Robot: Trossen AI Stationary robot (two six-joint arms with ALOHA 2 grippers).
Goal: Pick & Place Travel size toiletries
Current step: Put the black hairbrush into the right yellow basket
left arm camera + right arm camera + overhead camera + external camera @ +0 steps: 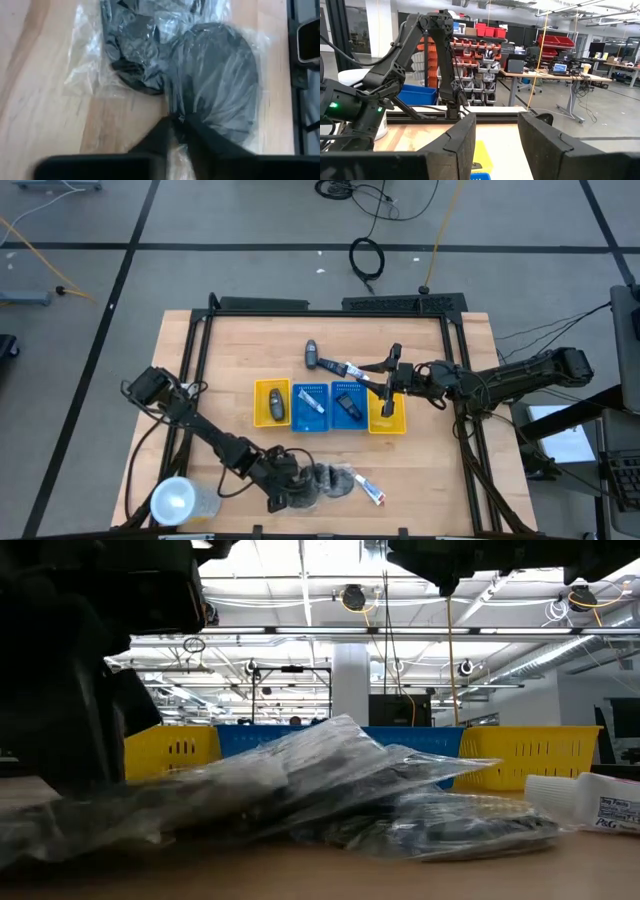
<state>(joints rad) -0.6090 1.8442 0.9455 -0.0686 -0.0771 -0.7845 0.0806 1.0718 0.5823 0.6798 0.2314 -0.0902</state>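
Two bagged mesh puffs [215, 80] lie at the table's [200, 370] near edge, right of the clear cup [175, 502]. Left gripper [285, 492] sits on them, fingers [200, 140] pinched together on the plastic wrap of the nearer puff. A white tube [368, 491] lies just right of the puffs. A row of yellow and blue trays [330, 406] holds small bottles and a tube mid-table. Right gripper [388, 402] hangs over the right yellow tray [387, 420], fingers [462, 137] apart and empty. Another bottle [313, 356] and tube [352, 369] lie just beyond the trays.
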